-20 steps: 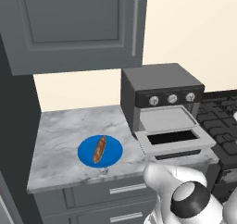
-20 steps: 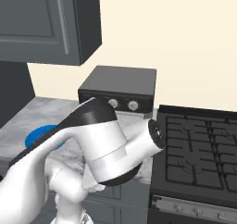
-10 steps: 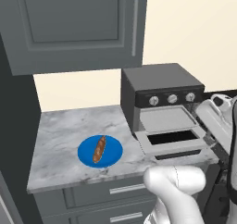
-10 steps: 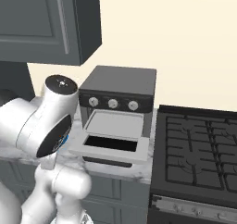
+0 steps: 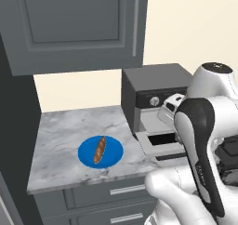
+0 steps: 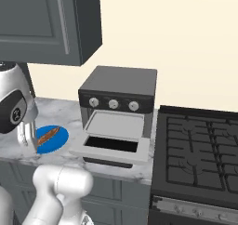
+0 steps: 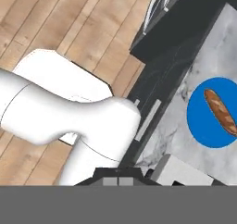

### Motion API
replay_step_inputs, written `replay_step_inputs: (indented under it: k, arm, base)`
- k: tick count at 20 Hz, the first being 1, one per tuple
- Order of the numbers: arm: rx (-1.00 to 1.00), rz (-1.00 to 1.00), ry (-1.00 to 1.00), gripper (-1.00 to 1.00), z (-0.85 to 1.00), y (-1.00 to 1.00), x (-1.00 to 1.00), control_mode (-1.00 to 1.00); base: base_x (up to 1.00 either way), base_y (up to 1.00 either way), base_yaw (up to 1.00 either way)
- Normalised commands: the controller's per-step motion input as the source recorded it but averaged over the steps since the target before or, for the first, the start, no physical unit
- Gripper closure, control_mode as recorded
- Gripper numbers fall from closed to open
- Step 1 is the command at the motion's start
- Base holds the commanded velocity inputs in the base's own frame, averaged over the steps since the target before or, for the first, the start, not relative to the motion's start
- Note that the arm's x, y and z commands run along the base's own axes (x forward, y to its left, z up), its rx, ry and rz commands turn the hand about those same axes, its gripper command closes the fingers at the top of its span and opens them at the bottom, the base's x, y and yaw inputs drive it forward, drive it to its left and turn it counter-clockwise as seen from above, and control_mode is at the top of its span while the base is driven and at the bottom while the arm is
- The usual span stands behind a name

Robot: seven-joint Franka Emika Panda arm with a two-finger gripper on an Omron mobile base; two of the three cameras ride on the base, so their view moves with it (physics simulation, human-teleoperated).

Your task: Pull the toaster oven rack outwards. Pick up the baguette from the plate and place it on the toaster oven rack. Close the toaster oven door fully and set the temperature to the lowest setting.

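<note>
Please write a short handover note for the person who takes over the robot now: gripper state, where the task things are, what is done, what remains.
Gripper: shut, holding nothing that can be seen.
Toaster oven stands on the marble counter beside the stovetop; its door is folded down open.
Rack shows as a light-grey shelf in the oven mouth; whether it is already pulled out I cannot tell.
Baguette lies on the blue plate, left of the oven.
Left: check or pull the rack, move the baguette onto it, close the door, turn the temperature knob to lowest.
</note>
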Motion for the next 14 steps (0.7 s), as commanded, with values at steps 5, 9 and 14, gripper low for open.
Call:
replay_step_inputs:
  k: [5,9,14]
  arm:
    - [-0.27,0.32,0.02,1.00,0.00,0.44,0.39,-1.00]
    - [-0.21,0.33,0.00,1.00,0.00,0.43,0.42,-1.00]
    - [-0.05,0.30,0.00,1.00,-0.07,0.16,0.41,-1.00]
  base:
    - [0.00,0.00,0.00]
    - [0.00,0.00,0.00]
    - [0.00,0.00,0.00]
